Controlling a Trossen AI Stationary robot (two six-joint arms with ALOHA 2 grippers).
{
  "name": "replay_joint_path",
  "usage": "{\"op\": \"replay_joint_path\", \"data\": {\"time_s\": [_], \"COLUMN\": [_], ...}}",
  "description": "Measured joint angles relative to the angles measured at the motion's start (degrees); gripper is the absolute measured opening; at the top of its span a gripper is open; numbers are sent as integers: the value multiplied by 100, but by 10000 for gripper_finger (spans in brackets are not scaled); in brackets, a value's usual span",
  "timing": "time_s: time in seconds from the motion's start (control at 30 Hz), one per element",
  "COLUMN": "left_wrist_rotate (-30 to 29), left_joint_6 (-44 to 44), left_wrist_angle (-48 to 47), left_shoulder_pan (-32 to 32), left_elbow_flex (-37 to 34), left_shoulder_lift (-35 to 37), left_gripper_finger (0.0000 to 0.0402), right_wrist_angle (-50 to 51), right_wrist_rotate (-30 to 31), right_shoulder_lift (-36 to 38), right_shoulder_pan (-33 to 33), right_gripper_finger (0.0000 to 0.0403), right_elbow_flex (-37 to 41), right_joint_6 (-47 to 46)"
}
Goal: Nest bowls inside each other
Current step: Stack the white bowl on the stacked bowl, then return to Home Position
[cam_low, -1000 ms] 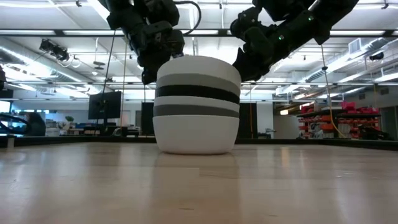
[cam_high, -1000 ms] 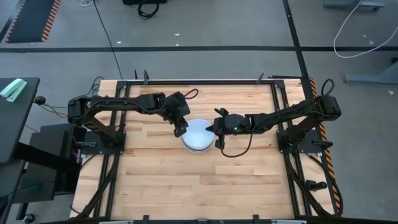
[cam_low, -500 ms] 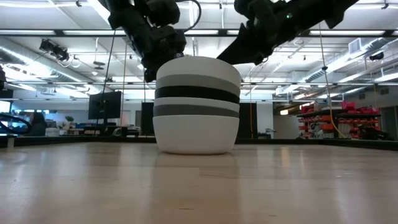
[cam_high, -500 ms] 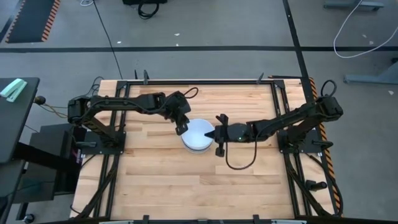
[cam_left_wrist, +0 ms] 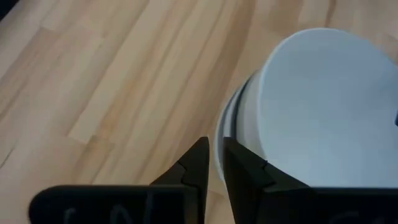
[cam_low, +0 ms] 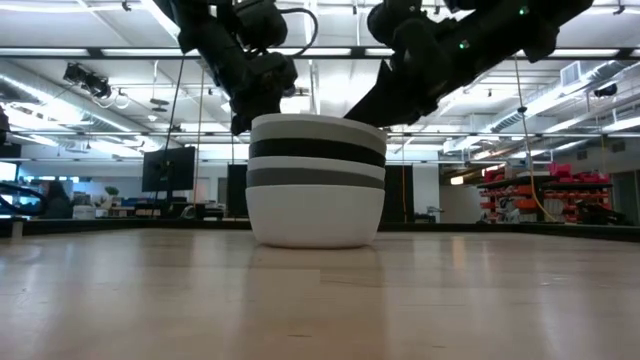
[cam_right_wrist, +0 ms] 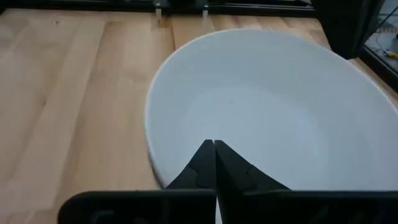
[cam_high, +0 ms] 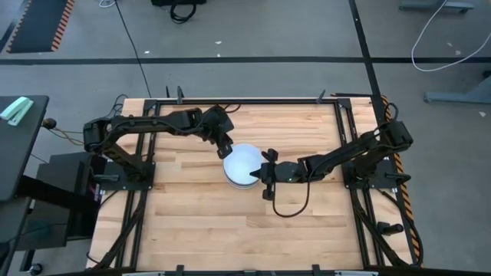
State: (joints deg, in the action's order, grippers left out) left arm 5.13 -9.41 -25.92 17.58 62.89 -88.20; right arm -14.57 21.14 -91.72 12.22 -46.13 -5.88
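The bowls (cam_low: 316, 180) stand nested in one stack at the table's middle, seen from above as a white round (cam_high: 244, 164). From the side, white, black, light grey and dark grey rims show above a white bottom bowl. The top white bowl (cam_right_wrist: 267, 118) sits low in the stack. My left gripper (cam_high: 225, 147) is slightly open and hovers at the stack's far-left rim (cam_left_wrist: 214, 142). My right gripper (cam_high: 265, 173) is shut, with its tips over the top bowl's inside (cam_right_wrist: 214, 144) at the near-right rim. My left gripper has its slightly open tips beside the stack's outer wall (cam_left_wrist: 231, 118); I cannot tell whether they touch it. My right gripper lays its shut fingertips on the top white bowl's inner wall (cam_right_wrist: 214, 134), just inside the rim. It slants down from the table's right.
The wooden table (cam_high: 199, 222) spreads bare on the near side of the stack. A dark metal frame (cam_high: 245, 100) runs along its edges. The right arm's cable (cam_high: 288, 207) loops over the table near the stack.
The top white bowl has sunk lower into the stack, so only its rim now stands above the black one. My right gripper has moved toward the near edge and down onto the bowl's inside. My left gripper has drawn back a little toward the far edge.
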Motion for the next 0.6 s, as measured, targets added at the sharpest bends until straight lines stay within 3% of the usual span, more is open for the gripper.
{"op": "replay_joint_path", "data": {"time_s": [0.3, 0.6], "left_wrist_rotate": [0, -185], "left_joint_6": [4, 260], "left_wrist_angle": [1, 60], "left_shoulder_pan": [193, 286], "left_elbow_flex": [0, 2], "left_shoulder_lift": [0, 303], "left_gripper_finger": [59, 49], "right_wrist_angle": [-126, 396], "right_wrist_rotate": [207, 479], "right_shoulder_lift": [403, 915], "right_shoulder_pan": [-19, -19], "right_gripper_finger": [0, 1], "right_elbow_flex": [-24, -22], "right_joint_6": [440, 645]}}
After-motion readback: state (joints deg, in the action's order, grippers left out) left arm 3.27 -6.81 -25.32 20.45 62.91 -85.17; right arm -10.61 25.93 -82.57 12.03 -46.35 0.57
